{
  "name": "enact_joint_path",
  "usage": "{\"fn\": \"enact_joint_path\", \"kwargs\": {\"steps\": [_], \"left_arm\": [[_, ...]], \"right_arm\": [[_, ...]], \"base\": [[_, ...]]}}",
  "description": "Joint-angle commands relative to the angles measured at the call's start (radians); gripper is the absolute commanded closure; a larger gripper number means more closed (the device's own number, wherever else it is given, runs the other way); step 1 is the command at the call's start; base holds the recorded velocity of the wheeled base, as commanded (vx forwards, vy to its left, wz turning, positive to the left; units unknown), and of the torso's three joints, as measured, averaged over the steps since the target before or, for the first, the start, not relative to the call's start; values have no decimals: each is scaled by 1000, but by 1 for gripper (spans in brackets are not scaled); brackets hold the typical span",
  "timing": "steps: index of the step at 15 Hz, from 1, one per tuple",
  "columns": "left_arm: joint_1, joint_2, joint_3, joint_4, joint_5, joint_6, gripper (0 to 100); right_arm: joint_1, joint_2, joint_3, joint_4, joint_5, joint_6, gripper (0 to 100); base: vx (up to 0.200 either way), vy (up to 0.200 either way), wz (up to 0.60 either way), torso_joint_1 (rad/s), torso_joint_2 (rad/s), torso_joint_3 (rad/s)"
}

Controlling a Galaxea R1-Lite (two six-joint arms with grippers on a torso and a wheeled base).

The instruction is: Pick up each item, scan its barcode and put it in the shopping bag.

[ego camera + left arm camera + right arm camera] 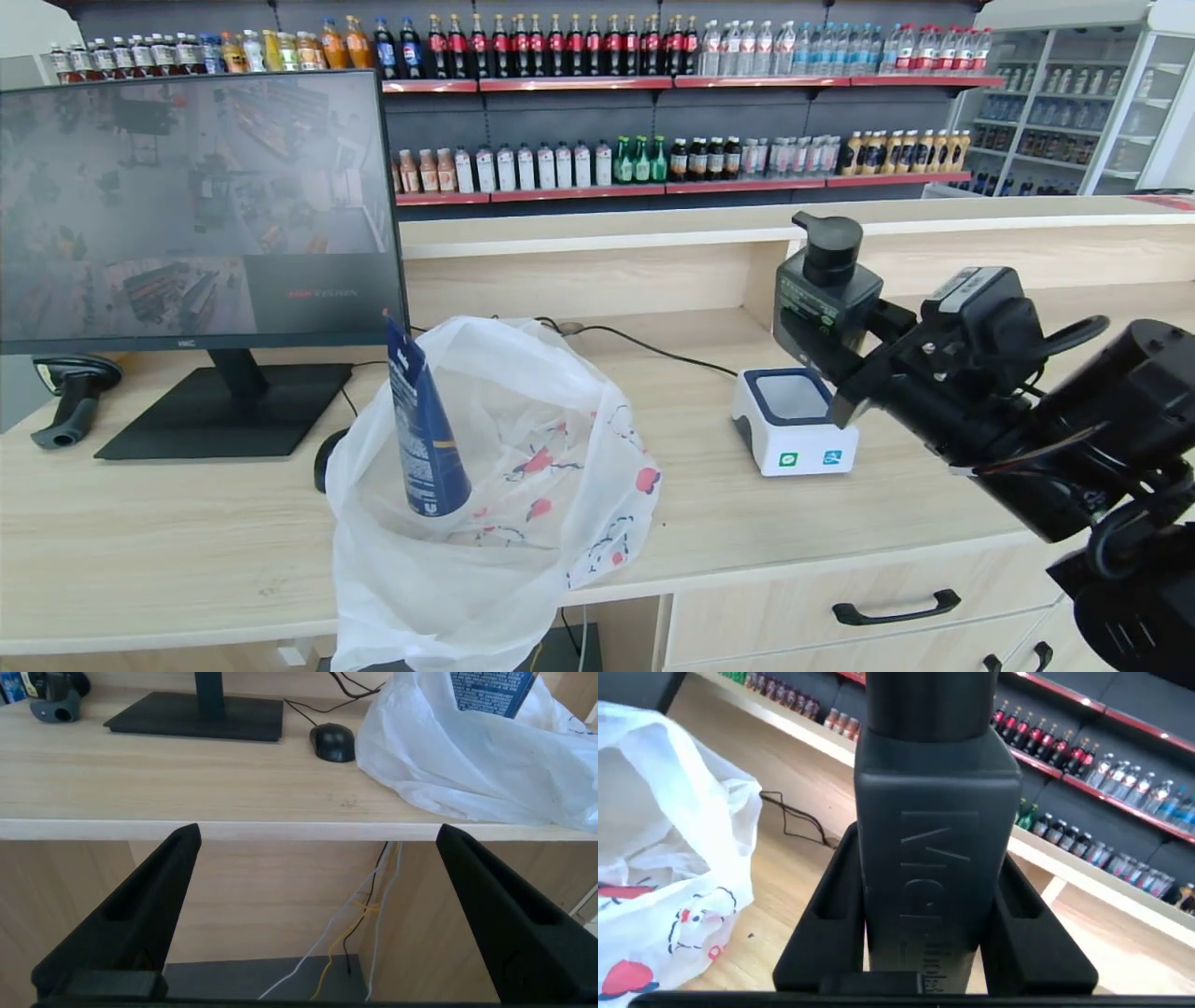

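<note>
Two grippers are working at different heights here. The right gripper (845, 369) is clamping a dark grey bottle (826, 280) with a black cap, its fingers pressing on both sides of the body. It is holding the bottle cap-up in the air, just above the white barcode scanner (789, 429) with the blue-rimmed window. That scanner is sitting on the light wooden table (187, 551), towards the robot's right. The left gripper (318, 835) is hanging below the table's front edge, its fingers spread wide with nothing between them. The white shopping bag (560, 439) with red prints is standing open on the table to the left of the scanner, well apart from it, and its lower part is draping over the front edge. A blue tube (425, 439) is standing inside the bag, cap end down and leaning slightly. A black mouse (334, 742) is lying just beside the bag, near the foot of a monitor (187, 205). A black handheld scanner (70, 397) is resting at the far left of the table. Shelves of drink bottles (653, 47) are lining the wall behind.
</note>
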Motion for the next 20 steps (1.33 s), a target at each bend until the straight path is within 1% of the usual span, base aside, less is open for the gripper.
{"fn": "enact_joint_path", "kwargs": {"steps": [1, 3, 5, 6, 8, 11, 15, 16, 17, 20], "left_arm": [[1, 0, 0, 0, 0, 0, 0], [0, 0, 0, 0, 0, 0, 0], [0, 0, 0, -2, 0, 0, 0], [0, 0, 0, -3, 0, -2, 0], [0, 0, 0, -2, 0, -2, 0], [1, 0, 0, -3, 0, -2, 0], [1, 0, 0, -6, 0, 0, 0], [0, 0, 0, -8, 0, 3, 0], [1, 0, 0, -8, 0, 3, 0], [0, 0, 0, -11, 0, 1, 0]], "right_arm": [[-21, 69, -57, -2, 21, -37, 100], [-39, 98, -45, -2, 66, -165, 100], [-107, 101, -36, -2, 145, -255, 100], [-162, 136, -28, -2, 236, -307, 100], [-211, 170, -42, -2, 322, -353, 100], [-216, 221, -71, -2, 380, -386, 100], [-214, 245, -140, -2, 408, -390, 100], [-220, 250, -149, -2, 434, -404, 100], [-237, 274, -148, -2, 440, -418, 100], [-242, 285, -133, -2, 442, -439, 100]], "base": [[0, 0, 0, 0, 0, 0], [0, 0, 0, 0, 0, 0], [0, 0, 0, 0, 0, 0], [0, 0, 0, 0, 0, 0], [0, 0, 0, 0, 0, 0], [0, 0, 0, 0, 0, 0], [0, 0, 0, 0, 0, 0], [0, 0, 0, 0, 0, 0], [0, 0, 0, 0, 0, 0], [0, 0, 0, 0, 0, 0]]}}
